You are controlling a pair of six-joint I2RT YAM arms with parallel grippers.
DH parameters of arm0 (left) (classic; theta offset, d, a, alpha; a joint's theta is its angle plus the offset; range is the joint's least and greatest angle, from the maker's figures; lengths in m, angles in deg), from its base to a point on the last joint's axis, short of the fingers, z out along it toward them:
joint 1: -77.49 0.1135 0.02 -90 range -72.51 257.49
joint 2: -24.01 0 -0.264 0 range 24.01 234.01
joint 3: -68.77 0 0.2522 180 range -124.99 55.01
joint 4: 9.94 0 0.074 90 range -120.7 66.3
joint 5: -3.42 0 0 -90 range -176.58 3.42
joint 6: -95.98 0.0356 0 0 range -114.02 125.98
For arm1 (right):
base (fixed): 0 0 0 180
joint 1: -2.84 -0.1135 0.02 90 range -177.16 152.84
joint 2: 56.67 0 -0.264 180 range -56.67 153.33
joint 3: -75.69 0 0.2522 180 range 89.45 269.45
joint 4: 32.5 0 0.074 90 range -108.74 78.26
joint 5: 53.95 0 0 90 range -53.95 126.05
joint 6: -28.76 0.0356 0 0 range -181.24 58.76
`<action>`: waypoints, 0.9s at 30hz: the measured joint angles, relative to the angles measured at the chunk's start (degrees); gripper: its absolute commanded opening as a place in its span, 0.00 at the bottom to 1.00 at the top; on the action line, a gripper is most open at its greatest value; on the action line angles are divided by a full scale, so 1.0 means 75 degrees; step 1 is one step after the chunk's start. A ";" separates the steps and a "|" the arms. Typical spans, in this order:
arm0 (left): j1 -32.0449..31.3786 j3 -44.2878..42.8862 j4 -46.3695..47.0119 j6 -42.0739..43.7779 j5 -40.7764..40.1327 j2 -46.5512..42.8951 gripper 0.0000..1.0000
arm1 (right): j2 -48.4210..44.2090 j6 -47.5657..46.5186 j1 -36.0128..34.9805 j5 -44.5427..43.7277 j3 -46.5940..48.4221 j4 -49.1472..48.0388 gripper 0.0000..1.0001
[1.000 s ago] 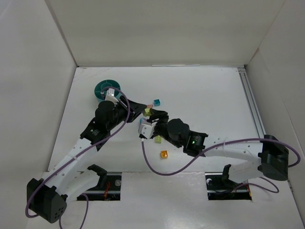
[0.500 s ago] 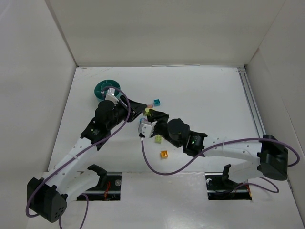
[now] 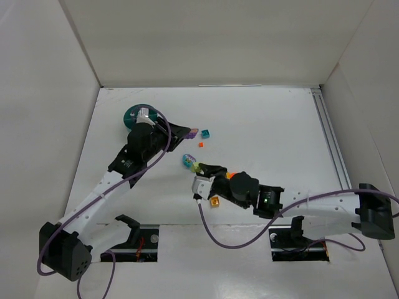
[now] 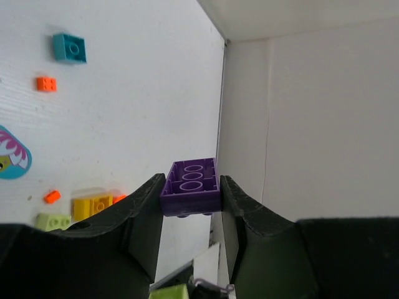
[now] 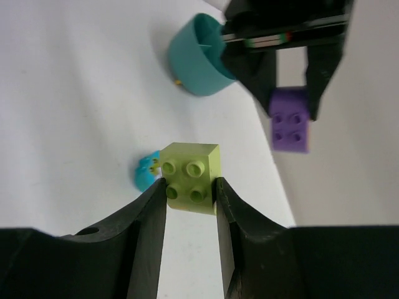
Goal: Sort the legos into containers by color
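Note:
My left gripper [image 3: 191,132] is shut on a purple brick [image 4: 190,187] and holds it above the table, right of the teal bowl [image 3: 132,114]. My right gripper [image 3: 200,168] is shut on a lime green brick [image 5: 190,176], lifted near the table's middle. The right wrist view shows the bowl [image 5: 198,57] beyond and the purple brick [image 5: 290,119] in the left fingers. On the table lie a teal brick [image 3: 204,132], a small orange brick [image 3: 201,144], a teal multicoloured oval piece [image 3: 188,161] and an orange brick [image 3: 214,201]. The left wrist view also shows a yellow brick [image 4: 93,204] and a lime brick [image 4: 53,221].
White walls enclose the table on the left, back and right. A metal rail [image 3: 329,134] runs along the right edge. Purple cables loop along both arms, one near the orange brick.
Both grippers have moved a little. The left one shifted toward the back with the purple brick. The right one drew back toward the near edge with the lime brick.

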 measured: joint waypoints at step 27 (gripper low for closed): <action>0.2253 -0.3112 -0.2302 0.4663 -0.4500 0.2929 0.00 | 0.0067 0.1422 0.0871 -0.0580 0.0076 0.1731 0.09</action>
